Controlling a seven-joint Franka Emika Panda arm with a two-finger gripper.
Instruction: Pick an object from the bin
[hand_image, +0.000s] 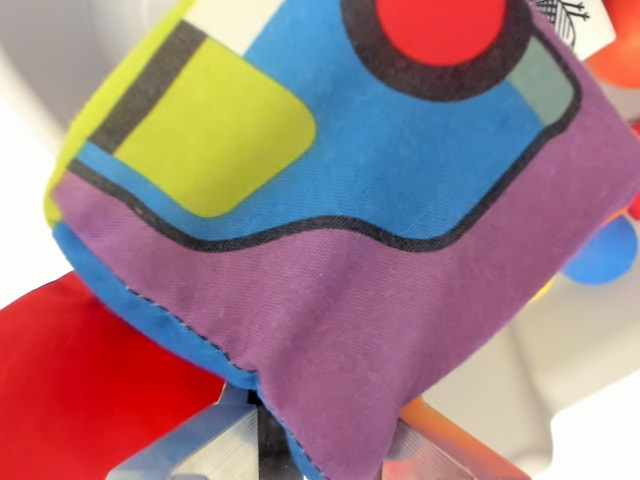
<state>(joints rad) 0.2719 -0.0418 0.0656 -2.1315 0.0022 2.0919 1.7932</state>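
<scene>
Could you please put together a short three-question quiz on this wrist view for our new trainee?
1. True or false: the fabric bag fills most of the wrist view.
2. Which colour covers the bag's lower panel, nearest the fingers? A) purple B) white C) orange
3. What lies at the wrist view's lower left, beside the bag?

Key:
1. True.
2. A, purple; blue and lime-green patches with black outlines sit above it.
3. A red object, partly hidden behind the bag; its exact kind cannot be told.
</scene>
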